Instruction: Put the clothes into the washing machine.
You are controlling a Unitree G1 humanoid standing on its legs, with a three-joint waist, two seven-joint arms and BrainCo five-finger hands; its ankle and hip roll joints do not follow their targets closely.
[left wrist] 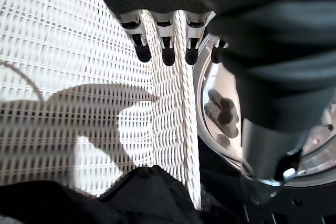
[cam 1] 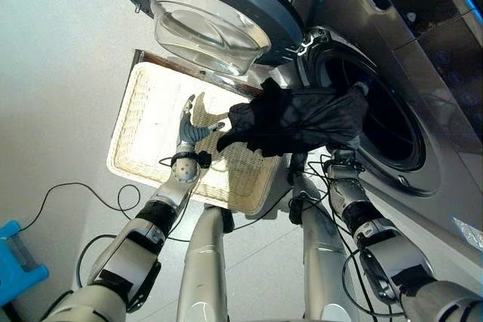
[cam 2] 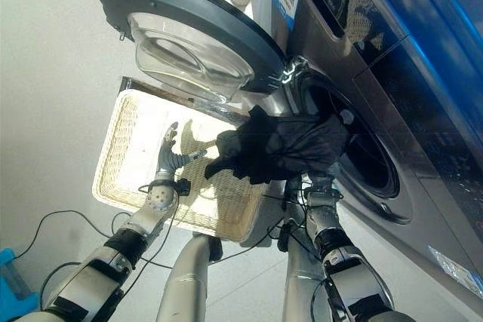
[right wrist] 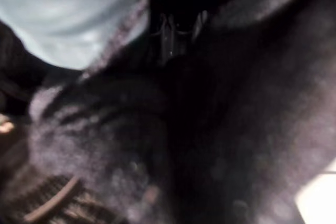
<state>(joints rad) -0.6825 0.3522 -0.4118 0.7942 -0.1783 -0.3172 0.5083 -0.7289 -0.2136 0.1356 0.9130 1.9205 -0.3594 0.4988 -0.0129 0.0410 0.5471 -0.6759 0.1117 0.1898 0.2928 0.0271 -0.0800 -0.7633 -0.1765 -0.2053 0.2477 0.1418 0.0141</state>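
Draping right hand (cam 1: 341, 157), dark garment (cam 1: 302, 118); fingers hidden.

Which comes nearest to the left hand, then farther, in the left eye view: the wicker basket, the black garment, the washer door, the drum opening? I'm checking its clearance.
From the left hand, nearest first:
1. Wicker basket: directly beneath the hand.
2. Black garment: just to the hand's right, its near edge by the fingers.
3. Washer door: swung open, above the basket.
4. Drum opening: far right, past the garment.

Left robot hand (cam 1: 187, 127) hovers with straight fingers; right forearm (cam 1: 349, 201) reaches upward.
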